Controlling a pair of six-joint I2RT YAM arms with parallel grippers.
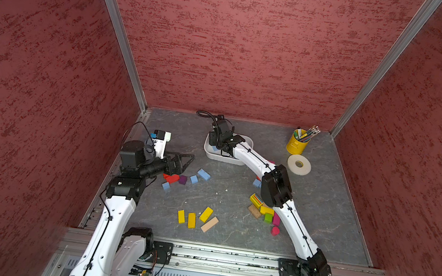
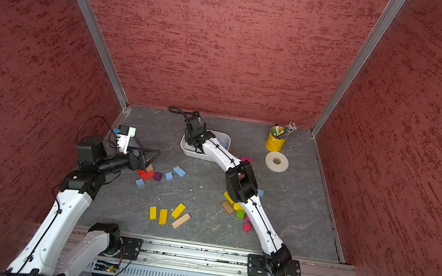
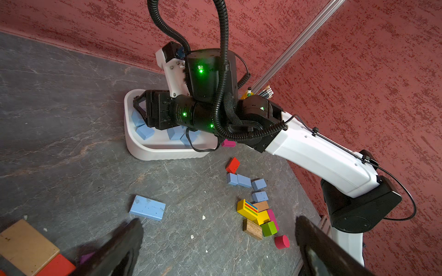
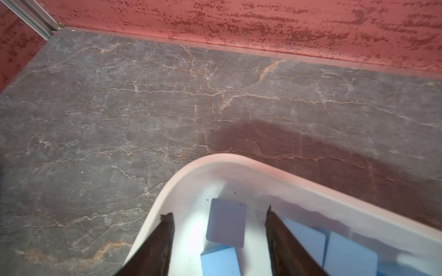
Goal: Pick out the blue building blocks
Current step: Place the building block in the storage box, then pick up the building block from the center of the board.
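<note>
**BENCH STOCK – BLUE BLOCKS, PART SORTED**

Containers: white tray (image 1: 246,140), back-centre of bench (image 1: 321,204). All contents seen are blue blocks (image 3: 144,132), approx. five, others hidden by the arm. Yellow cup (image 1: 296,146) holds pencils; tape roll (image 1: 299,164) just beside it.

Blue blocks: matte, pale sky-blue, cubes & flat bricks. Loose on bench: one brick (image 1: 204,174) & two cubes (image 1: 193,179) near left claw (image 3: 218,221); four more (image 3: 248,182) by right arm's elbow.

Claws: right claw (image 4: 218,212) over tray, jaws apart, a blue block between them w/o contact. Left claw wide, empty, high above the bench.
</note>
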